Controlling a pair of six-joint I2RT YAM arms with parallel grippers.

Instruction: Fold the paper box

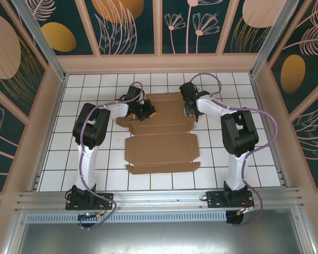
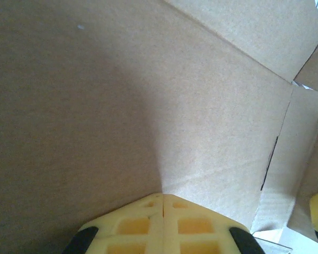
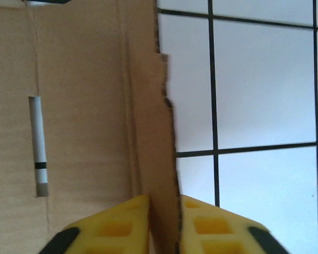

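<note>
Top camera looks down from above and behind, whole table [image 1: 69,159] in frame. Both wrist cameras sit right up against the paper box [image 1: 161,145], at its upper end in the top view: left on flat cardboard, right along an edge.

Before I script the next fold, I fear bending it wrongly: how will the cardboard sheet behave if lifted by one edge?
Probably light: the cardboard sheet is thin and lies mostly flat. Likely to hinge at its creases rather than rise whole; one runs beside the right hand. Its ragged edge might tear if tugged.
</note>
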